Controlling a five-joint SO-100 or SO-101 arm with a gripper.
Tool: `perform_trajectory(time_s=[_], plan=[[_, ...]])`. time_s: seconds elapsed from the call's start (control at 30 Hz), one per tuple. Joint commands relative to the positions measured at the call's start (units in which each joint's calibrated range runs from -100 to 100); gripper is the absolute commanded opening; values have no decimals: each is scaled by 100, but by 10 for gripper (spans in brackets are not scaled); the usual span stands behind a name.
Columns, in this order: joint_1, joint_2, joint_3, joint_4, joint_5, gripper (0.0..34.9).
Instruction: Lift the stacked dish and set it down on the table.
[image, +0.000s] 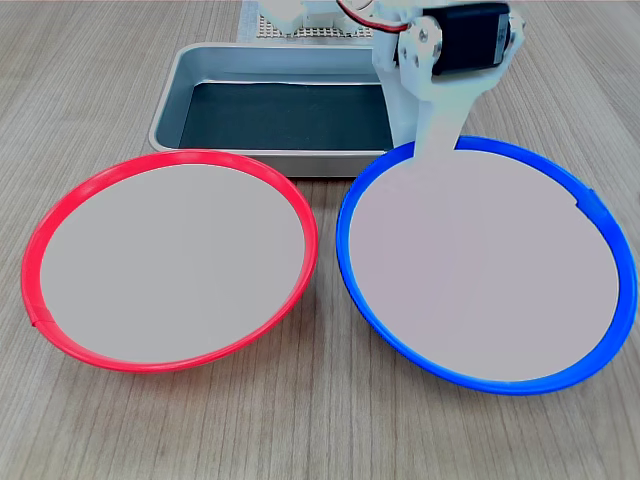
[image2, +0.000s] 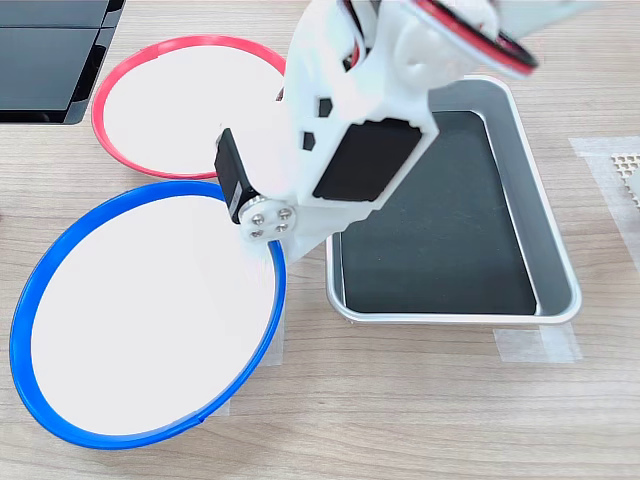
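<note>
The stacked dish (image: 490, 270) lies tilted, face up, round with no long axis, on the table (image: 320, 430) at lower right of the first exterior view, beside my red dish (image: 170, 260); gripper (image: 440, 150) at its far rim, grip unclear to me.

Round shallow red-rimmed dish (image: 170, 260) (image2: 185, 105) with flat pale inside, lying level, apart from everything else. Rectangular grey metal tray (image: 200, 65) (image2: 555, 270) with dark flat floor, sitting just beyond the dish in the first exterior view. Pale tape strips (image2: 535, 345) by the tray's corner. Black flat panel (image2: 45, 60) at the second exterior view's upper left.
</note>
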Motion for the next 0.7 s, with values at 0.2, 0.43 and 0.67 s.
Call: perform_trajectory(time_s=[0.2, 0.43, 0.67], plan=[[256, -328, 617, -150, 205, 1], [369, -771, 1118, -167, 274, 32], [511, -1692, 1355, 180, 210, 185]])
